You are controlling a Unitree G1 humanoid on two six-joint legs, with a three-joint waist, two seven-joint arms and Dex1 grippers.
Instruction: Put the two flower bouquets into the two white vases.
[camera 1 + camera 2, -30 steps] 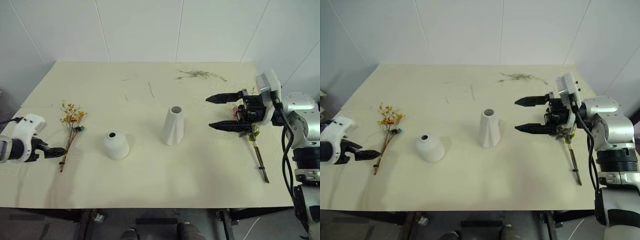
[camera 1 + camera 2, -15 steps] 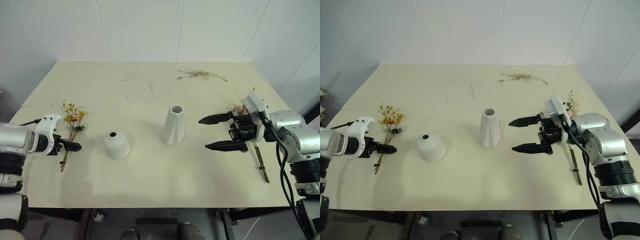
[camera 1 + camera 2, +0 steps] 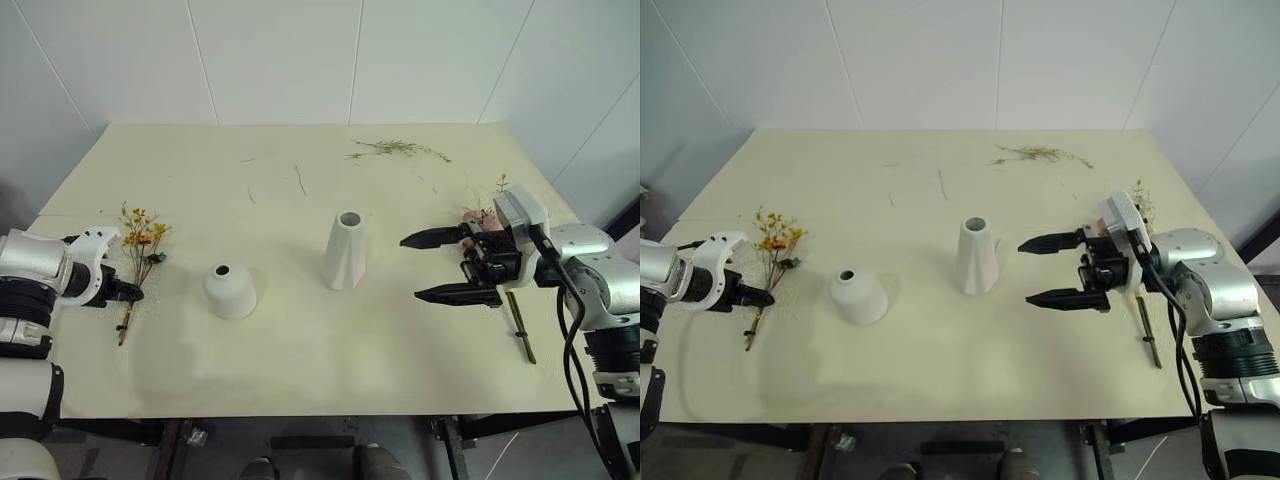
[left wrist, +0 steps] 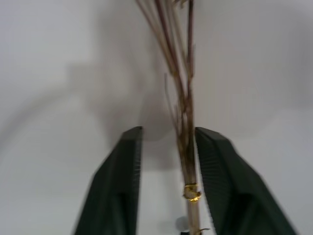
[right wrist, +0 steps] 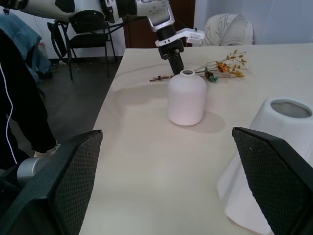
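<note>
— Where's the left tool [image 3: 128, 293] got to?

— Down at the near left edge of the surface [image 3: 300, 340], right at the stems of the yellow bouquet [image 3: 140, 258]. From its own wrist camera the thin brown stems run up between the two black fingers [image 4: 120, 181], hard against one of them, with a gap on the other side. The jaws are narrow, but I cannot tell whether they've truly clenched on the stems.

— And the bouquet itself?

— Flat on the surface, blossoms pointing toward the far wall, stem ends toward the near edge. There's a small gold tie around the stems near the bottom.

— The vases?

— Both upright in the middle. The squat vase [image 3: 230, 291] sits just beside the yellow bouquet, apart from it. The cone vase [image 3: 346, 250] stands further right, round mouth up.

— What about the right tool [image 3: 442, 265]?

— Released, jaws spread wide, pointing sideways toward the cone vase and hovering above the surface with nothing in it. The pink bouquet [image 3: 505, 290] lies behind it near the right edge, partly hidden by the wrist, its stem trailing toward the near edge.

— Anything else?

— A loose dried sprig [image 3: 398, 149] at the far side, well apart from everything.
</note>
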